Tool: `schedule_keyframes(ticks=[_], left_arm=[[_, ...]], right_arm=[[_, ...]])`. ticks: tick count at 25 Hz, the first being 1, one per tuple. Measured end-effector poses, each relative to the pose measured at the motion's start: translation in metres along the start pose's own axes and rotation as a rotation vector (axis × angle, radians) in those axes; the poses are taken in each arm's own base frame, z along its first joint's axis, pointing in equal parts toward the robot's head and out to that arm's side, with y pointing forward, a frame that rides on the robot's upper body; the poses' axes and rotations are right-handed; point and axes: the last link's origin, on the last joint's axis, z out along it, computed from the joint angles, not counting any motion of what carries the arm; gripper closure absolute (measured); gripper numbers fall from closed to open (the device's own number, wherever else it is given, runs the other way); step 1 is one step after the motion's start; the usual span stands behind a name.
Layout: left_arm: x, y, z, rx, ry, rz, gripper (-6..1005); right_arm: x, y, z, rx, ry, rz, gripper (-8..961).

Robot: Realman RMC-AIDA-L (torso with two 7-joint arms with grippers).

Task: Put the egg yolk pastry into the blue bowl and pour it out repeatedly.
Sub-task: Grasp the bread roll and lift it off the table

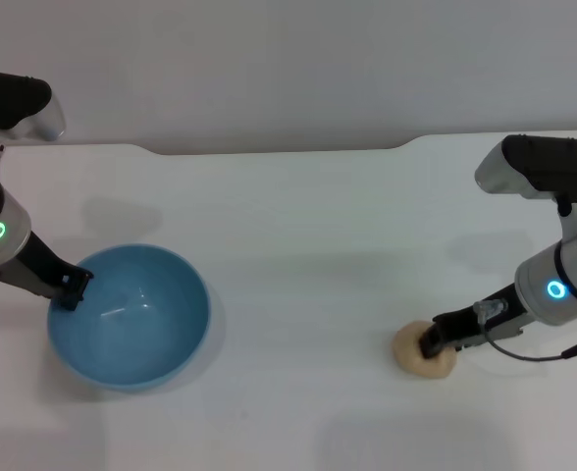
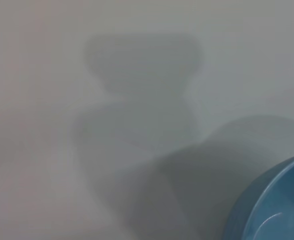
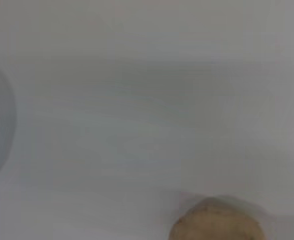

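L tool (image 1: 72, 288) sits at the left rim of the bowl (image 1: 161, 339), fingers pinched onto the rim edge as far as the head view shows, so it reads as closed on the bowl. Bowl stands upright on the tabletop (image 1: 298, 226), w/ nothing visible inside. L wrist view shows only a slice of blue rim and bare tabletop.

Well apart to the right lies the pastry (image 1: 413, 350), on the tabletop, not yet in the bowl. R tool (image 1: 433, 341) is down on it, dark fingers over its top; still closing on the pastry, though contact at the far side is hidden. R wrist view catches just the top of the pastry and plain tabletop.

Step in hand, my read: R arm picking the pastry to carry it left to the bowl.

How to do it well:
- Pastry is soft and lumpy, so squeeze only enough to hold; too hard will dent or crumble it.
- Lift straight up before going sideways, so it doesn't drag or roll off the tabletop.
- Clear the bowl's near wall, then go low over the middle before letting go; a high drop could bounce it out.
- L tool should keep the rim steady so the bowl doesn't slide or tip early.
- Aim away from the L tool's side of the rim to avoid a knock.

Writing/brands: none readable anywhere. Only ring lights on both arms, green on L, blue on R.
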Motion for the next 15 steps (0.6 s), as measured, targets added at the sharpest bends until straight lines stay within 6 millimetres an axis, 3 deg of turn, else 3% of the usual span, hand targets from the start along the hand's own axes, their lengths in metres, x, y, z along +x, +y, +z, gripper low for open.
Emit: schedule_keyframes(ticks=[9, 15], left_arm=[[0.001, 0.0, 0.001, 0.003, 0.008, 0.0, 1000], [0.004, 0.005, 0.0, -0.029, 0.018, 0.004, 1000]], right_arm=[[-0.001, -0.001, -0.005, -0.082, -0.01, 0.0, 763], [-0.019, 0.01, -0.028, -0.097, -0.086, -0.053, 808]])
